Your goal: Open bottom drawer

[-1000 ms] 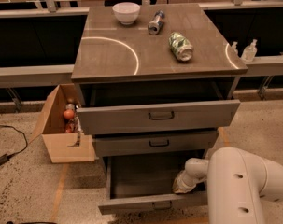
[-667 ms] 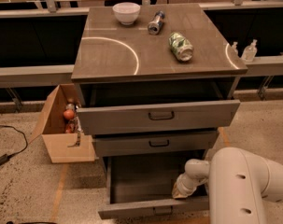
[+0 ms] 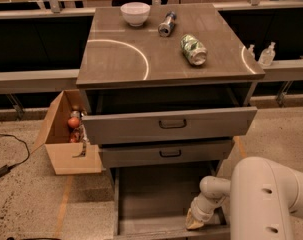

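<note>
The bottom drawer [image 3: 158, 199] is pulled far out of the grey cabinet, its empty inside showing. Only the top edge of its front panel [image 3: 166, 232] shows at the lower edge of the view, and its handle is out of view. My gripper [image 3: 194, 222] is at the drawer's front right, just behind the front panel, at the end of my white arm [image 3: 263, 199]. The mid-sized drawer [image 3: 166, 153] above is slightly out. The top drawer [image 3: 168, 124] is out further.
On the cabinet top lie a white bowl [image 3: 135, 13], a silver can [image 3: 166, 24] and a green can [image 3: 193, 49]. An open cardboard box [image 3: 66, 136] with fruit stands on the floor at the left. Two small bottles [image 3: 266, 54] stand at the right. A cable [image 3: 8, 154] lies on the floor.
The bottom drawer has slid further out toward the camera. My gripper and arm have drawn back with it, lower in the view.
</note>
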